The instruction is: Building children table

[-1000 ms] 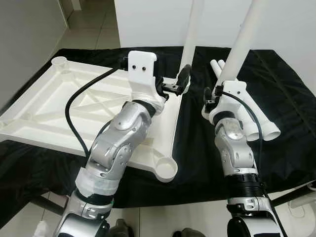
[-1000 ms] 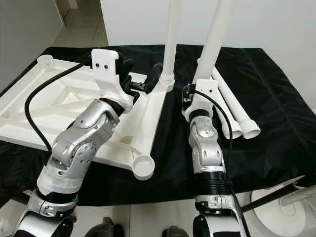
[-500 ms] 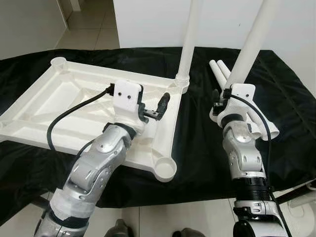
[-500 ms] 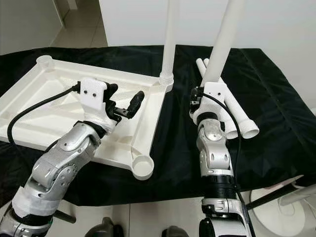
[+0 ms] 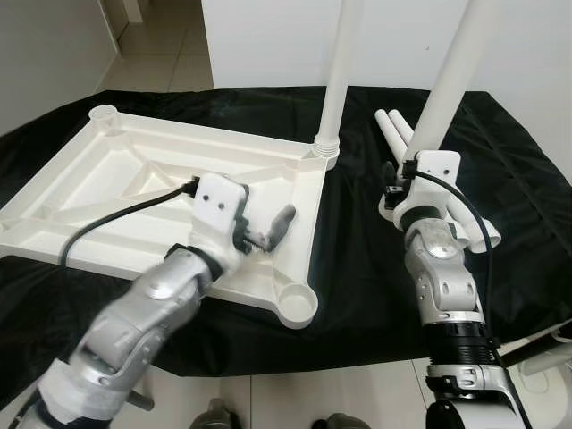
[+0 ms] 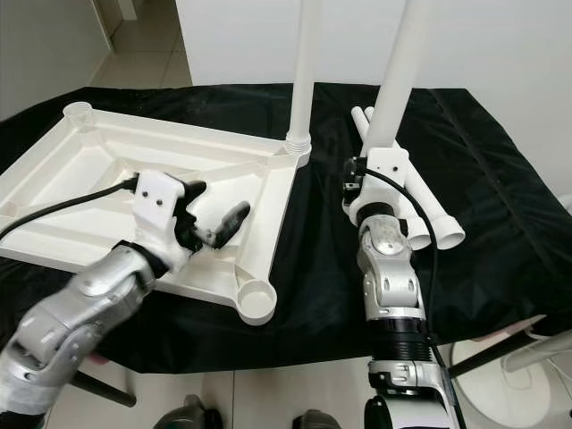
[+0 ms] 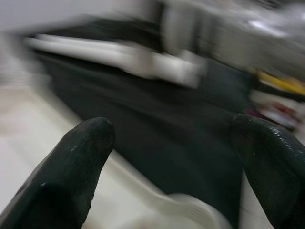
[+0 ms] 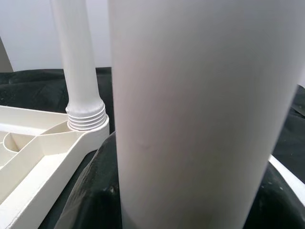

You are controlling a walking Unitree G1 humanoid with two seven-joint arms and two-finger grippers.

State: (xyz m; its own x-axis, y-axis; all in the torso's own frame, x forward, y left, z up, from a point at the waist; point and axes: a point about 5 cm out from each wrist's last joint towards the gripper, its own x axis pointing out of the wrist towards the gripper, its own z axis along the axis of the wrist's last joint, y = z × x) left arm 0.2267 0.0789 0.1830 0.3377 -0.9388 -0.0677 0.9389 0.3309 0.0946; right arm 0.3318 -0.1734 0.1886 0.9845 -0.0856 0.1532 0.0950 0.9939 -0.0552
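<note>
left eye view shows the left gripper (image 5: pixel 266 234), fingers apart and empty, drawn back from the standing leg (image 5: pixel 337 80) at the far corner socket to hover low over the upturned white tabletop (image 5: pixel 107 179), which lies on the black cloth (image 5: pixel 357 259). that leg now stands on its own, so it seems seated. the right gripper (image 5: pixel 393 179) stays clamped on a second leg (image 5: pixel 451 76) held upright, two spare legs (image 5: pixel 398 130) lying just beyond, and the near corner socket (image 5: pixel 299 307) looks the likely next target.

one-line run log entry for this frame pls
stage: leg fitting | left gripper: open, over upturned tabletop | right gripper: holds table leg upright | fitted leg: standing in far corner socket | spare legs: on cloth
</note>
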